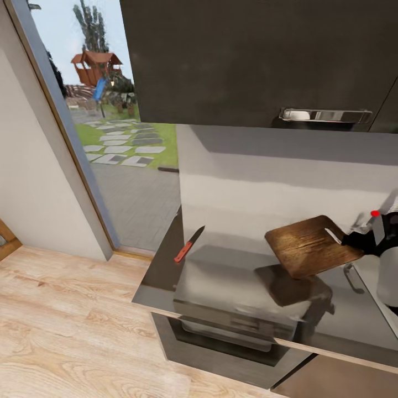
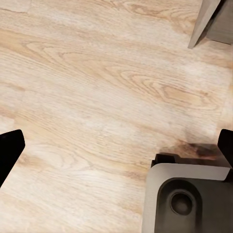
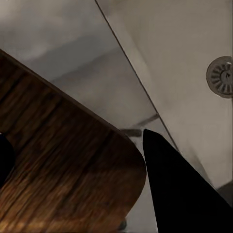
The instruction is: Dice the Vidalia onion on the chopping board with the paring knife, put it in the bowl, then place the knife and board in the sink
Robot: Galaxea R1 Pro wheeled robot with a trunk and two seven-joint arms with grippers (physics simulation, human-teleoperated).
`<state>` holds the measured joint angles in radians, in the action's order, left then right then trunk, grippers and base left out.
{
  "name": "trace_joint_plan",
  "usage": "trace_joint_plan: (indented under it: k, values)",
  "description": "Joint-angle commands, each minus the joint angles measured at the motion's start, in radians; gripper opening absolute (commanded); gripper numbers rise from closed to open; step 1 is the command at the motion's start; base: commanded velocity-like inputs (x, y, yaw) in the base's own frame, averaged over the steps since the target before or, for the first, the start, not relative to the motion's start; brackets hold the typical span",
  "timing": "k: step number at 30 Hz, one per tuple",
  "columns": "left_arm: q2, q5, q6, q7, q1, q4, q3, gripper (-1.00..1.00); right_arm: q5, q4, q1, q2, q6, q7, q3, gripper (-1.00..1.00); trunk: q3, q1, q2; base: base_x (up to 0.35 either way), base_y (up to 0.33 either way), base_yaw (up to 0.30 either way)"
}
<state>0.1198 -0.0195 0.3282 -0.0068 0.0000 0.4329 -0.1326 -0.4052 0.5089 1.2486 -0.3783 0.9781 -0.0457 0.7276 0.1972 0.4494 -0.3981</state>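
Note:
My right gripper (image 1: pixel 350 241) is shut on the right edge of the brown chopping board (image 1: pixel 308 246) and holds it tilted in the air above the grey countertop (image 1: pixel 232 279), which carries the board's shadow. In the right wrist view the board (image 3: pixel 63 167) lies between the gripper's black fingers (image 3: pixel 179 189), with the sink (image 3: pixel 189 63) and its round drain (image 3: pixel 222 76) beyond. The red-handled paring knife (image 1: pixel 189 244) lies on the countertop's left end, well away from the board. My left gripper (image 2: pixel 116 148) hangs open over the wood floor. Onion and bowl are out of view.
The chrome tap with its red knob (image 1: pixel 375 213) stands just right of the held board. Black upper cabinets with a chrome handle (image 1: pixel 325 115) hang overhead. A glass door (image 1: pixel 110 121) is at the left, with pale wood floor (image 1: pixel 66 320) below. The robot's grey base (image 2: pixel 189 199) is under my left gripper.

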Motion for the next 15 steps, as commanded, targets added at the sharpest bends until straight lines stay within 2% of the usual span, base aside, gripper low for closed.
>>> trace_joint_plan:
  k: [1, 4, 6, 8, 10, 15]
  values:
    - [0.000, -0.002, 0.002, -0.001, 0.000, 0.000, -0.001, 1.00, 0.005, -0.001, 0.001, 0.001, 0.002, -0.023, 0.015, -1.00, 0.002, 0.001, -0.002, 0.000, 0.000, 0.000]
    - [-0.006, -0.002, 0.002, -0.001, 0.000, 0.000, -0.001, 1.00, 0.006, -0.002, 0.001, 0.002, -0.004, -0.116, 0.043, -1.00, 0.002, 0.001, -0.002, 0.000, 0.000, 0.000]
    - [-0.008, -0.002, 0.002, -0.001, 0.000, 0.000, -0.001, 1.00, 0.007, -0.002, 0.001, 0.004, -0.006, -0.157, 0.089, -1.00, 0.002, 0.001, -0.002, 0.000, 0.000, 0.000]
    - [-0.008, -0.002, 0.002, -0.001, 0.000, 0.000, -0.001, 1.00, 0.008, -0.002, 0.001, 0.021, -0.006, -0.188, 0.150, -1.00, 0.002, 0.001, -0.002, 0.000, 0.000, 0.000]
    - [-0.008, -0.002, 0.002, -0.001, 0.000, 0.000, -0.001, 1.00, 0.008, -0.001, 0.001, 0.049, -0.006, -0.225, 0.185, -1.00, 0.002, 0.001, -0.002, 0.000, 0.000, 0.000]
    - [-0.008, -0.002, 0.002, -0.001, 0.000, 0.000, -0.001, 1.00, 0.009, 0.000, 0.000, 0.062, -0.004, -0.261, 0.200, -1.00, 0.000, 0.001, -0.002, 0.000, 0.000, -0.084]
